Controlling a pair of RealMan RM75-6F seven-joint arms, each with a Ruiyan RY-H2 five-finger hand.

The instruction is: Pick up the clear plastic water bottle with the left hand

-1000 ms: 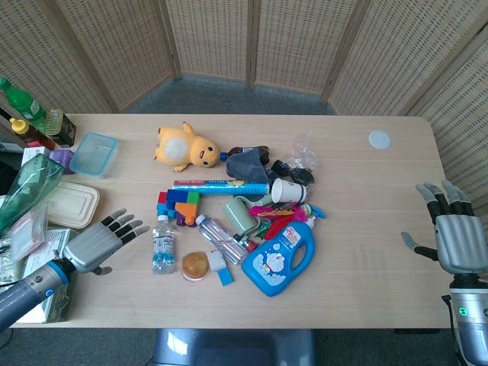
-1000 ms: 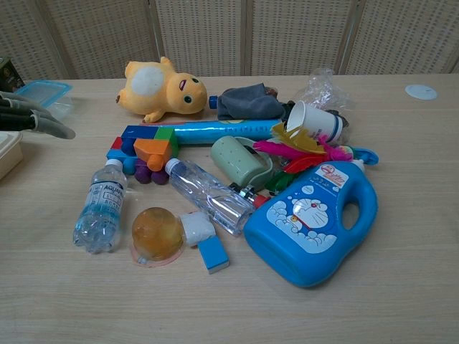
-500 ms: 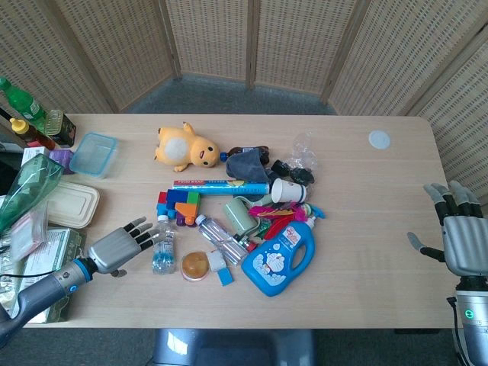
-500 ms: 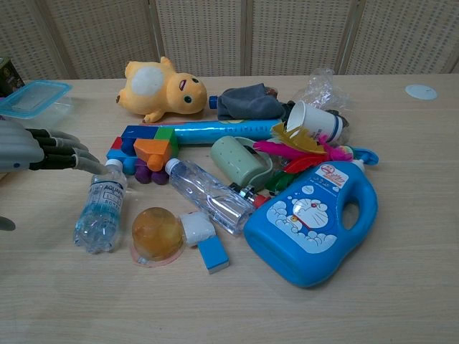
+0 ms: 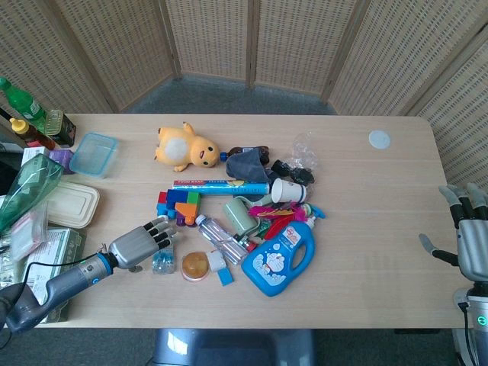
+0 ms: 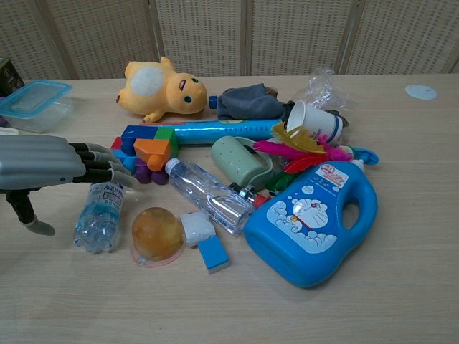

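Observation:
A small clear water bottle (image 6: pixel 98 216) with a blue label lies on the table at the left of the pile, cap pointing away from me. My left hand (image 6: pixel 54 167) hovers flat over it, fingers (image 6: pixel 107 172) stretched across its neck and thumb hanging down on its left side, holding nothing. From the head view the left hand (image 5: pixel 139 243) covers most of that bottle (image 5: pixel 161 261). Whether it touches the bottle I cannot tell. A longer unlabelled clear bottle (image 6: pixel 206 195) lies diagonally in the middle. My right hand (image 5: pixel 473 245) stands open at the table's right edge.
The pile holds toy blocks (image 6: pixel 147 149), an amber dome (image 6: pixel 156 234), a blue detergent jug (image 6: pixel 315 218), a green mug (image 6: pixel 240 161), a paper cup (image 6: pixel 315 120) and a yellow plush (image 6: pixel 161 89). Food boxes (image 5: pixel 69 204) and bottles (image 5: pixel 27 107) line the left edge.
My left hand has moved right from the table's left side until it is over the small labelled bottle. The right hand has drifted slightly right.

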